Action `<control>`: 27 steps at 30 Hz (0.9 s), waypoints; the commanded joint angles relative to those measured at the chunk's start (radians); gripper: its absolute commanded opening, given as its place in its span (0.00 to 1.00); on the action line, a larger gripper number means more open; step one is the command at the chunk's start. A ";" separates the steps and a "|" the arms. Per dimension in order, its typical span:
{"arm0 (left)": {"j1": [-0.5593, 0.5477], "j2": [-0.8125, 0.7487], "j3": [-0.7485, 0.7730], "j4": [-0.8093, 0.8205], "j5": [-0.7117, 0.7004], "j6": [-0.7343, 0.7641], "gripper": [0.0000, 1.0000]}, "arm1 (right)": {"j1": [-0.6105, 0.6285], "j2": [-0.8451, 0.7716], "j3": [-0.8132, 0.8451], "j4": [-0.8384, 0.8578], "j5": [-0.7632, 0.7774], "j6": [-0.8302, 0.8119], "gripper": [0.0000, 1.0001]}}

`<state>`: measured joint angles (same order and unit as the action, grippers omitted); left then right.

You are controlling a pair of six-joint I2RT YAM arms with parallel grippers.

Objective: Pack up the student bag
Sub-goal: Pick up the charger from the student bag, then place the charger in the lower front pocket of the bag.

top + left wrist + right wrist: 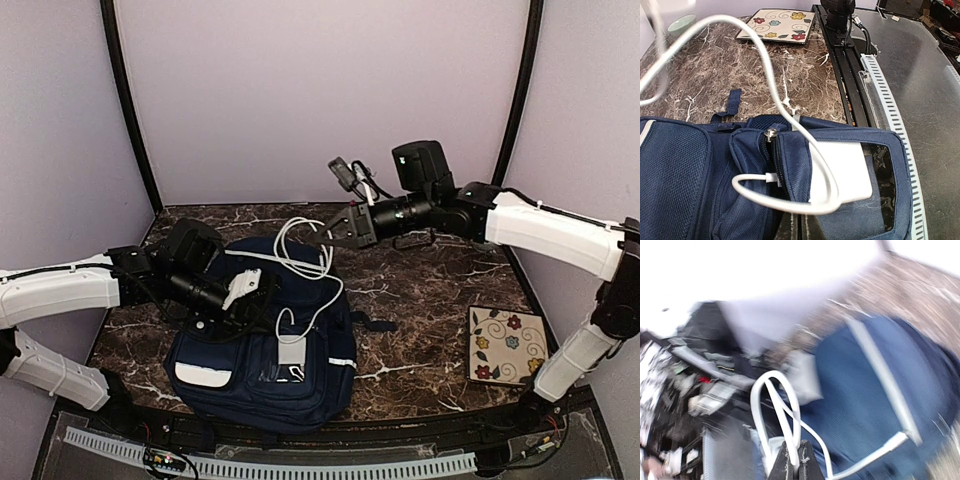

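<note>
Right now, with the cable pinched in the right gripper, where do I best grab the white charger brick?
Probably from straight above, jaws across opposite edges of the white charger brick, on its bare half. It lies flat on the student bag, on the front pocket, and the white cable crosses its other side.

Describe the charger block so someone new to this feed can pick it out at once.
Find the navy student bag lying on the dark marble table. On its front pocket, toward the table's near edge, rests a flat white square charger block. Unlike the pale patch on the bag, it is a separate slab with a thin white cable looping across it.
</note>
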<state>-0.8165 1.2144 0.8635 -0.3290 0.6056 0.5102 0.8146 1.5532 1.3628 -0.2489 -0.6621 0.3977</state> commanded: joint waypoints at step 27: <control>0.019 -0.086 0.033 0.052 -0.072 0.076 0.00 | 0.139 0.655 0.524 -0.792 -0.318 -0.690 0.00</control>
<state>-0.8165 1.1610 0.8501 -0.3241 0.5747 0.5640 0.9283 2.1529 1.8584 -0.6922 -0.9165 -0.0338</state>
